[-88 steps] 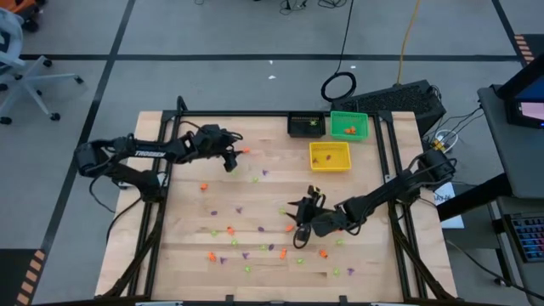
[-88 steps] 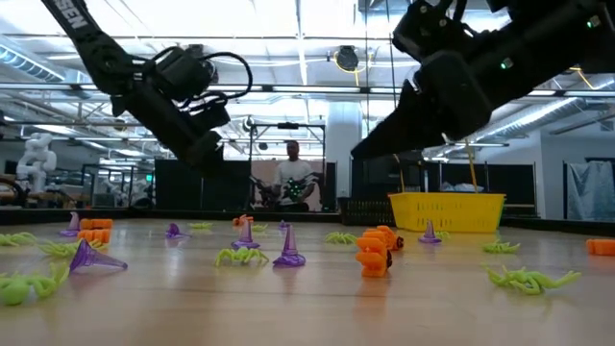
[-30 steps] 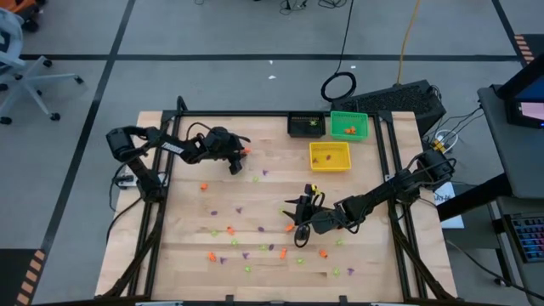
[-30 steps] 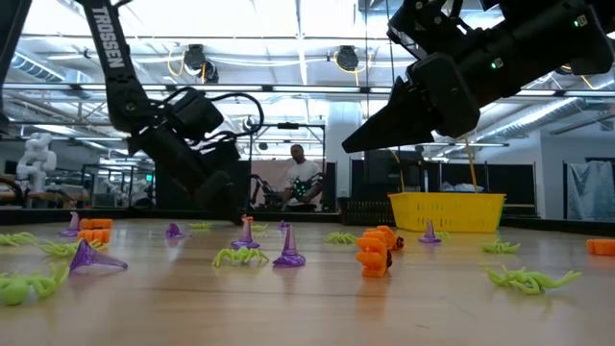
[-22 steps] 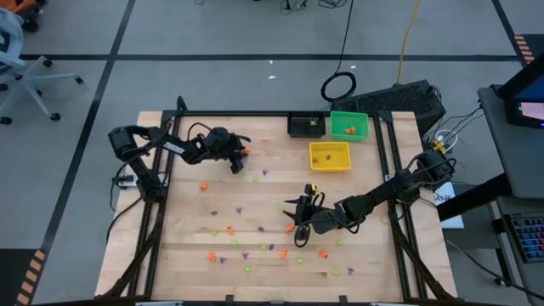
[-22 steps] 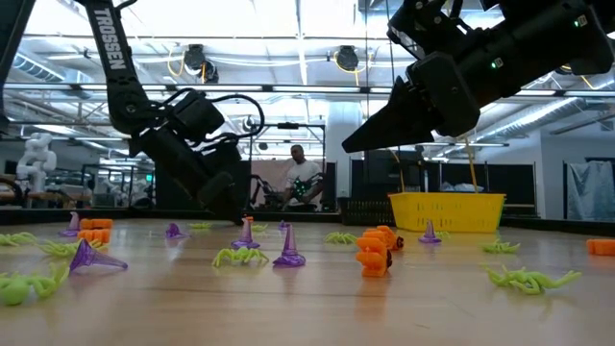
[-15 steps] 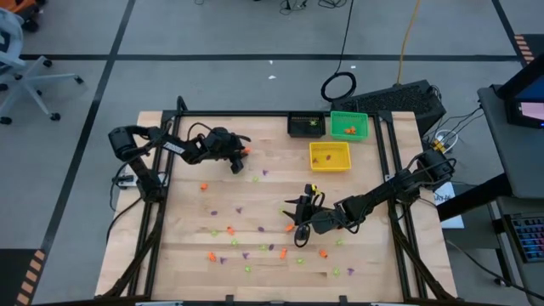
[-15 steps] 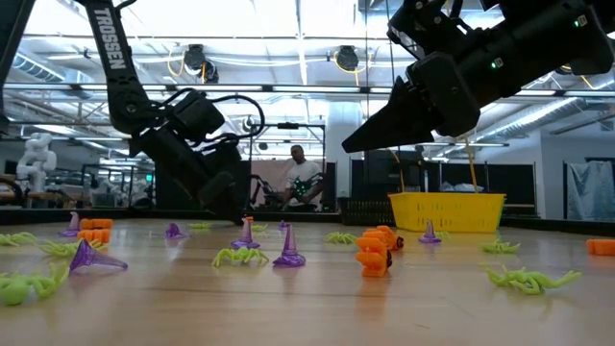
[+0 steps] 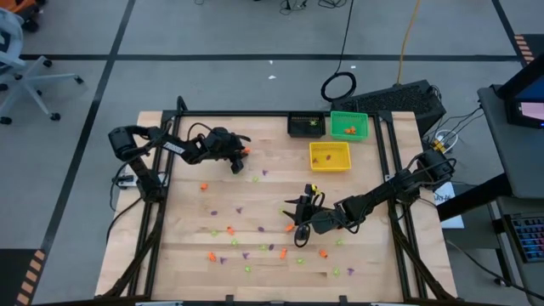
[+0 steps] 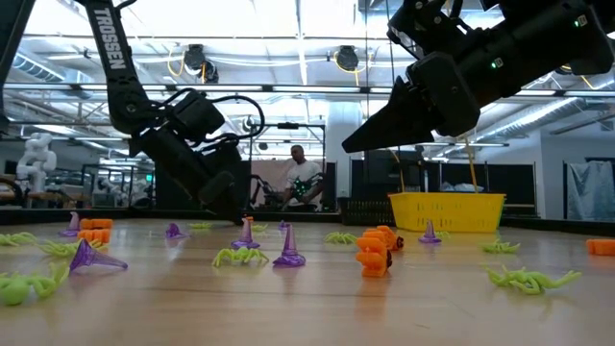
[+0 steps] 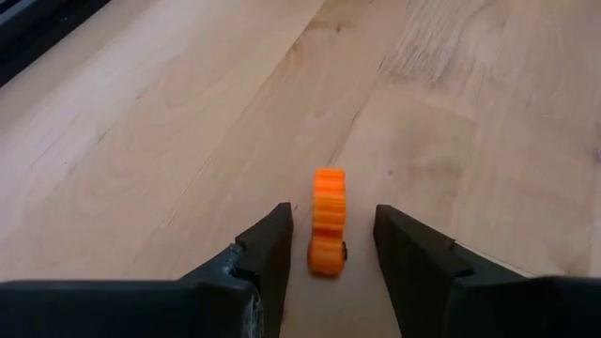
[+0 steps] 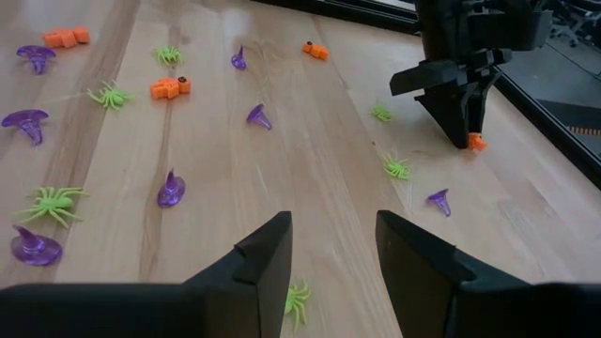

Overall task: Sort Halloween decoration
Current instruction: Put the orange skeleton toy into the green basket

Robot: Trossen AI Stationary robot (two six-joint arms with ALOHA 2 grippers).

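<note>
Watching from my station: both arms are over the wooden table (image 9: 170,255).
Left gripper (image 11: 329,230): I have it low at the table's far left part, tips at the wood, fingers spread with a gap on each side of the piece.
Orange trinket (image 11: 328,222): it stands on the wood between those fingers; I cannot tell whether either pad touches it. In the high view it shows at the gripper's tip (image 9: 246,150).
Right gripper (image 12: 333,239): I see it hanging above mid-table, fingers apart, nothing between them.
Halloween decoration (image 12: 167,189): I count purple hats, light-green spiders and orange pieces scattered over the middle and near half of the table; the low view shows a purple hat (image 10: 288,246) and an orange piece (image 10: 373,253) close to the camera.
Bins: the black bin (image 9: 306,125) and green bin (image 9: 349,125) sit side by side at the far edge, the yellow bin (image 9: 330,155) just nearer.
Green bin contents: I see orange pieces inside.
Room: a person (image 10: 300,183) sits far behind the table.
</note>
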